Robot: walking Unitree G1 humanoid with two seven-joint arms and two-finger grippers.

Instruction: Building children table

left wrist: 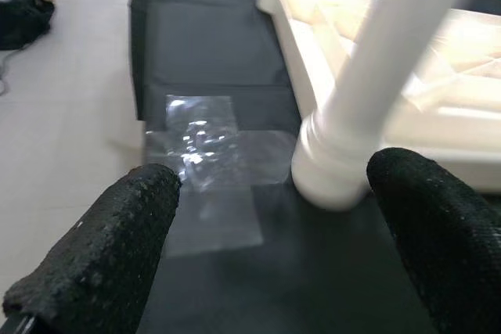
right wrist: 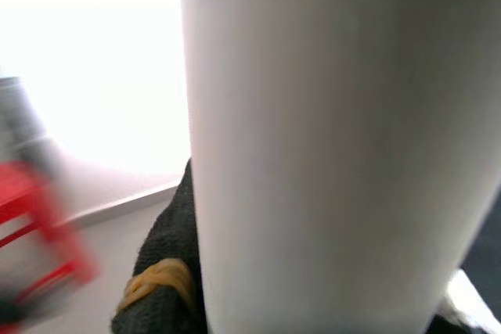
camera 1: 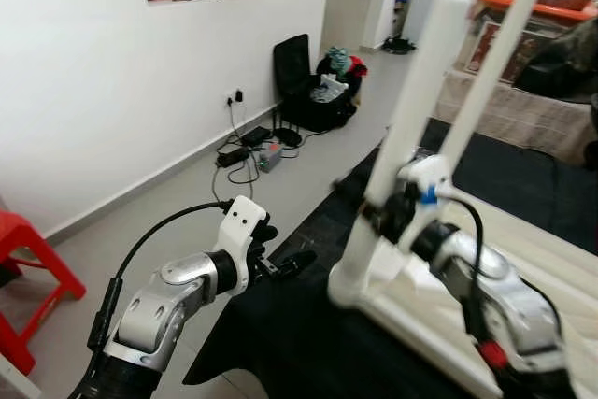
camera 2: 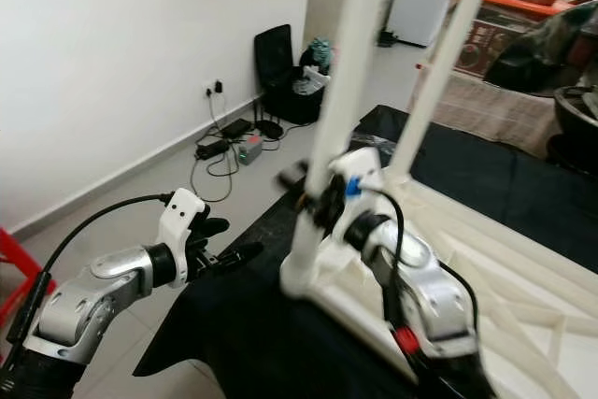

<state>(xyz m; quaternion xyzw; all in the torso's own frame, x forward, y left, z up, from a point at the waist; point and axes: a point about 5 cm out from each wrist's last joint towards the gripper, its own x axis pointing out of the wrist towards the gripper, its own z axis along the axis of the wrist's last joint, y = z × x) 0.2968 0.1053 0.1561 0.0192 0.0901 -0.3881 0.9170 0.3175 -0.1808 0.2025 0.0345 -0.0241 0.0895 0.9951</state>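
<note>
A cream plastic children's table [camera 1: 561, 263] lies upside down on a black mat [camera 1: 280, 334]. Two white legs stand up from it, the near leg [camera 1: 411, 109] and a second leg [camera 1: 491, 72] behind it. My right gripper [camera 1: 388, 217] is shut on the near leg, low down, just above its socket. In the right wrist view the leg [right wrist: 337, 146] presses against a black finger [right wrist: 164, 271]. My left gripper [camera 1: 290, 263] is open, left of the leg's base and apart from it. The left wrist view has the socket [left wrist: 333, 170] just beyond the open gripper [left wrist: 274, 170].
A red plastic stool [camera 1: 23, 268] stands at the near left by the white wall. Cables and a power strip [camera 1: 248, 151] lie on the floor by the wall, with a black chair and bags [camera 1: 308, 91] farther back. Cloth-covered furniture [camera 1: 523, 109] stands behind the mat on the right.
</note>
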